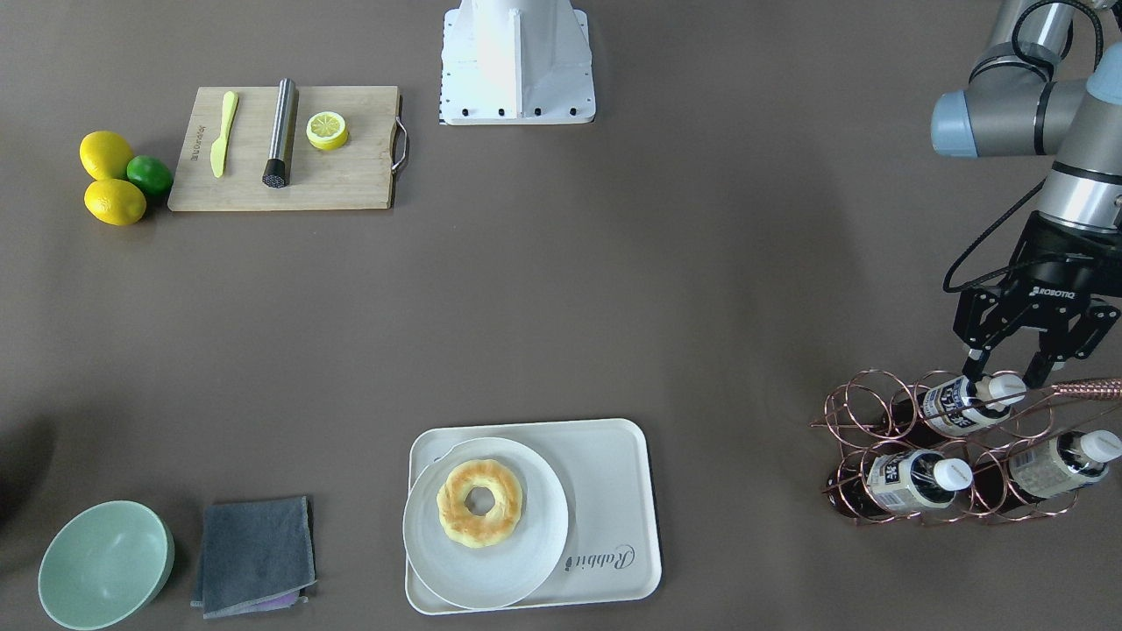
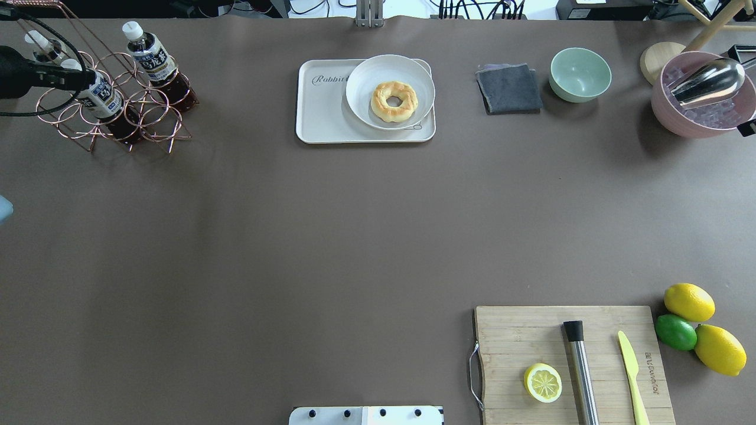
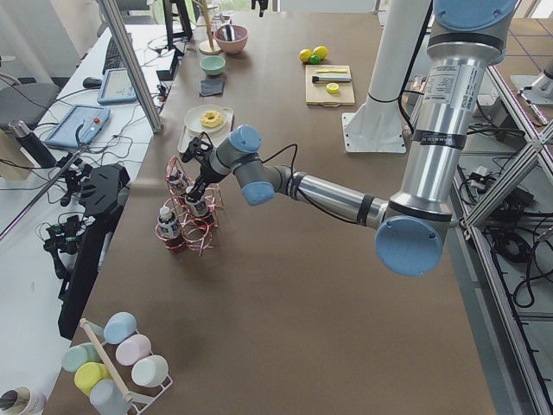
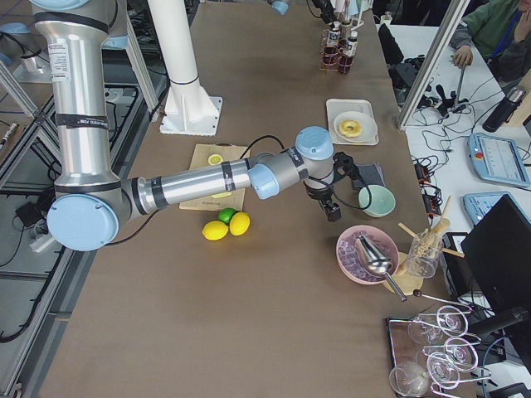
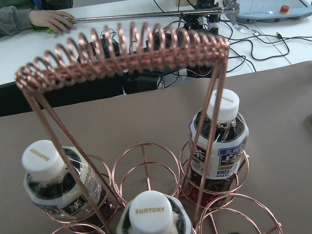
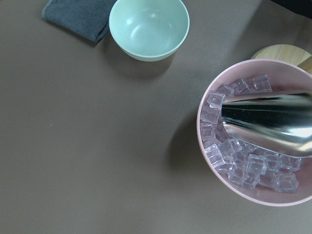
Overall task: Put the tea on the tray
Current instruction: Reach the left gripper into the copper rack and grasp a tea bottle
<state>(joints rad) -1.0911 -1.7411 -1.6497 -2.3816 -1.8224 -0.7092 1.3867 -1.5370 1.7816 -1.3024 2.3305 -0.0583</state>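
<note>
Three tea bottles stand in a copper wire rack (image 1: 863, 412). My left gripper (image 1: 1008, 372) is open, its fingers on either side of the white cap of the tea bottle (image 1: 954, 406) nearest the robot, which also shows in the overhead view (image 2: 101, 95) and at the bottom of the left wrist view (image 5: 151, 214). The cream tray (image 1: 614, 517) marked "Rabbit" lies far off at the table's middle and bears a white plate (image 1: 526, 561) with a doughnut. My right gripper (image 4: 330, 207) hangs above the table by the green bowl; it is open.
The rack's coiled handle (image 5: 122, 53) arches over the bottles. Two other bottles (image 1: 912, 478) (image 1: 1047, 464) sit beside the first. A green bowl (image 2: 580, 74), grey cloth (image 2: 509, 88), pink ice bowl (image 2: 703, 97) with scoop, cutting board (image 2: 573, 363), lemons and a lime (image 2: 676, 332) lie elsewhere.
</note>
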